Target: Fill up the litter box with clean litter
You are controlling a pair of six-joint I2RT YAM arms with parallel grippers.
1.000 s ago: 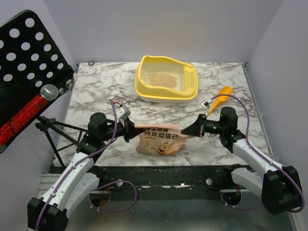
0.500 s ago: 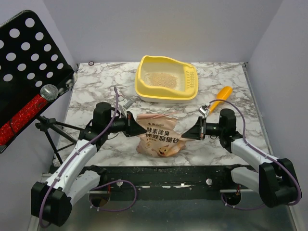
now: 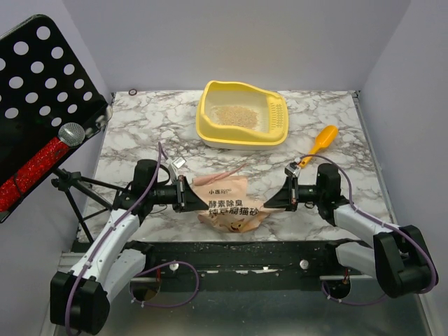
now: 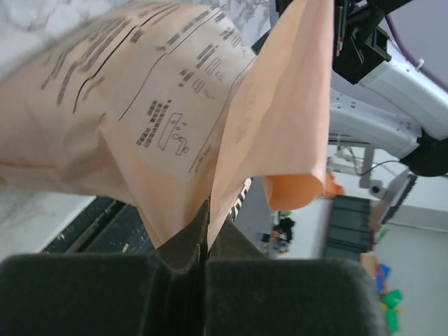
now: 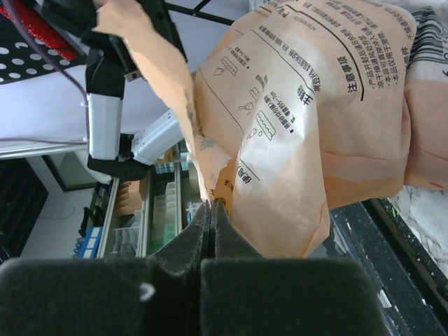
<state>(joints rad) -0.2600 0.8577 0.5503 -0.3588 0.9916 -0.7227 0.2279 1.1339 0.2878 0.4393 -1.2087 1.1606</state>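
The pale-yellow litter box stands at the back middle of the marble table, with a patch of clean litter inside. A crumpled tan printed paper bag hangs between my two arms near the front edge. My left gripper is shut on the bag's left edge. In the left wrist view the left gripper pinches a fold of the bag. My right gripper is shut on the bag's right edge. The right wrist view shows the right gripper clamping the bag.
A yellow-orange scoop lies right of the litter box. A black perforated stand with a microphone leans in at the left. Grey walls close the table at the back and on both sides.
Both grippers have come down and toward the near edge, still pinching the bag. The bag's printed face has turned more toward the top camera.
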